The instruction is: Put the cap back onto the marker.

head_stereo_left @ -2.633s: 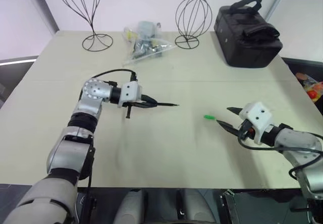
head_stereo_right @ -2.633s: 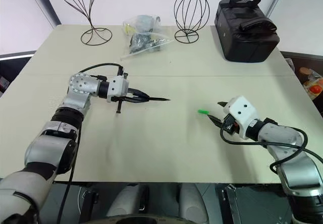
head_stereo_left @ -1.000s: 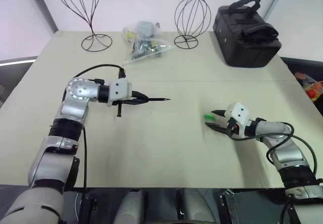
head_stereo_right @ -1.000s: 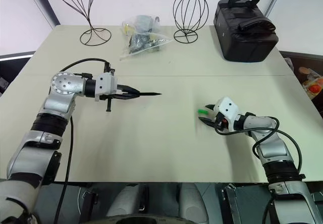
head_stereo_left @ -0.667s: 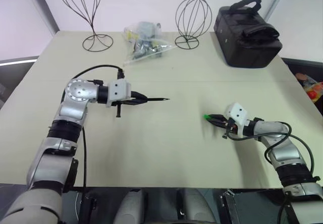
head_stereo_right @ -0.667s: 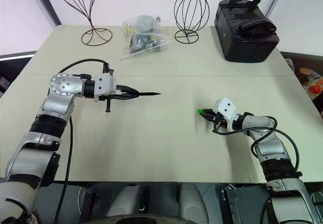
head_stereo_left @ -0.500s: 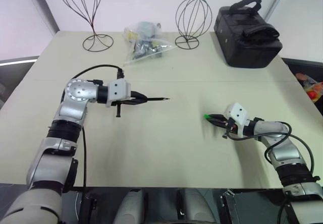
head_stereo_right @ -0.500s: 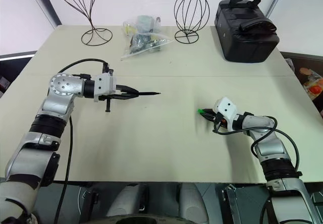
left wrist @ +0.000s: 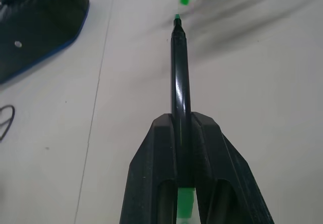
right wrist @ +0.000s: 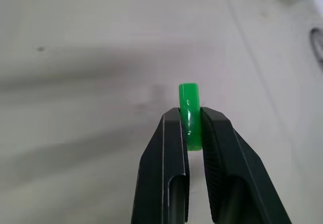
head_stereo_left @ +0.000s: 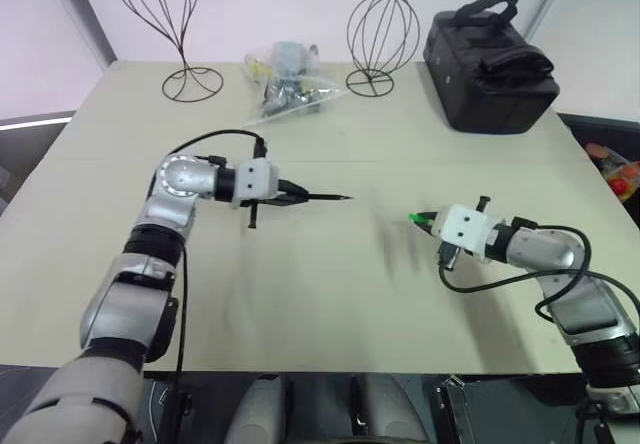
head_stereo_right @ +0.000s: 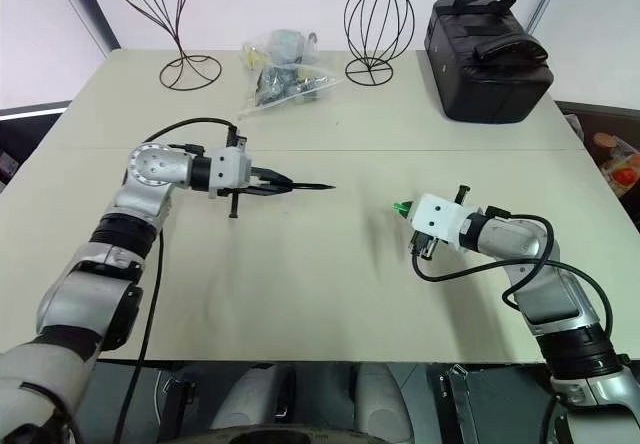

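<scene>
The marker (head_stereo_left: 322, 198) is a thin black stick lying level above the table, its fine tip aimed at my right arm. My left gripper (head_stereo_left: 290, 195) is shut on its rear end; the left wrist view shows the marker (left wrist: 179, 67) running out from between the fingers (left wrist: 151, 183). The cap (right wrist: 190, 103), small and bright green, is pinched by my right gripper (right wrist: 192, 115), which is shut on it and held above the table. In the head views the cap (head_stereo_left: 415, 218) sticks out of the right gripper (head_stereo_left: 426, 224), a short way from the marker's tip and facing it.
A black bag (head_stereo_left: 490, 64) stands at the back right. Two wire stands (head_stereo_left: 383, 34) (head_stereo_left: 160, 24) and a clear plastic bag of small items (head_stereo_left: 285, 82) sit along the back of the beige table (head_stereo_left: 330, 294). Its front edge is close below both arms.
My right gripper has shut on the cap, lifted it off the table and rolled. The left arm has carried the marker a little to the right, toward the cap.
</scene>
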### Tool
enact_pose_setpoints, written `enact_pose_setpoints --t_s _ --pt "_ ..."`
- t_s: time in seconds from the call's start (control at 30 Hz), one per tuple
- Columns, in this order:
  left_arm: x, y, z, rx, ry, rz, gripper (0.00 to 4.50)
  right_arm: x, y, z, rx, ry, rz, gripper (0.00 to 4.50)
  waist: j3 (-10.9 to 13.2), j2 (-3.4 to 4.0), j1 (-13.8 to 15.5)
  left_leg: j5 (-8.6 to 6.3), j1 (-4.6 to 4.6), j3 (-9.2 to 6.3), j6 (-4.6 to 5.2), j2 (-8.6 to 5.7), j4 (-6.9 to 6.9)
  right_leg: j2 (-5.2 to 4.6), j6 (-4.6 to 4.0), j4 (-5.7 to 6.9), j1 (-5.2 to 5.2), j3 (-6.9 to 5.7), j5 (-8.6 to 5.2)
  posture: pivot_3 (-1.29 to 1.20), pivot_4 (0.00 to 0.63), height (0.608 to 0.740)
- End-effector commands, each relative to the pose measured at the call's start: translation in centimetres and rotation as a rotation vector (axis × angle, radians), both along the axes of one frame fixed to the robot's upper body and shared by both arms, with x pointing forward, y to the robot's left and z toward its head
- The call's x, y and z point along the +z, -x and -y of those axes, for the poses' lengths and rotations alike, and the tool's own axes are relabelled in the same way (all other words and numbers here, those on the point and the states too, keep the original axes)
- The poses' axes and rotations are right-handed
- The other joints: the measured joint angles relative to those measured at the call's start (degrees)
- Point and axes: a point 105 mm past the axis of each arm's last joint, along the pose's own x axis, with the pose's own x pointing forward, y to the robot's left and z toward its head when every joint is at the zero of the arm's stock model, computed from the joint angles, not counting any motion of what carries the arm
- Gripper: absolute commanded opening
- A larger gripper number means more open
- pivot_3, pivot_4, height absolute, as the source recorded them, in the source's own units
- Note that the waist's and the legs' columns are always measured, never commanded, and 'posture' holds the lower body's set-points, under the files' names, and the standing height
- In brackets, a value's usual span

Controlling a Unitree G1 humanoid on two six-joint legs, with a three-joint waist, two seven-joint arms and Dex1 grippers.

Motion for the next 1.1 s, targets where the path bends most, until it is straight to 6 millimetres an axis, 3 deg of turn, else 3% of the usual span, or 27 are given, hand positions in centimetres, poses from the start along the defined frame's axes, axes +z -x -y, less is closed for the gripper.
enact_pose_setpoints --t_s 0.03,0.43,1.1 --pt "1.3 0.0 1.1 -0.051 0.002 0.113 0.0 2.2 0.5 -1.3 0.029 0.064 0.098 0.06 0.0 0.0 0.1 0.0 -0.05 0.0 0.0 0.0 0.0 0.0 0.0 0.0 -0.06 0.0 0.0 0.0 0.15 0.74" --pt "1.8 -0.1 2.8 -0.101 -0.011 0.246 0.0 3.1 1.1 -2.6 0.05 0.079 0.104 0.06 0.0 -0.01 0.0 0.0 -0.07 0.02 0.0 -0.02 0.0 -0.01 0.0 -0.01 -0.07 0.0 0.0 0.0 0.15 0.74" --pt "1.6 -0.2 3.3 -0.102 -0.008 0.274 0.0 4.5 2.3 -5.4 0.149 0.086 0.129 0.06 0.0 -0.01 0.0 0.0 -0.07 0.01 0.0 -0.02 0.0 0.0 0.0 -0.01 -0.07 -0.01 0.0 0.0 0.15 0.74"
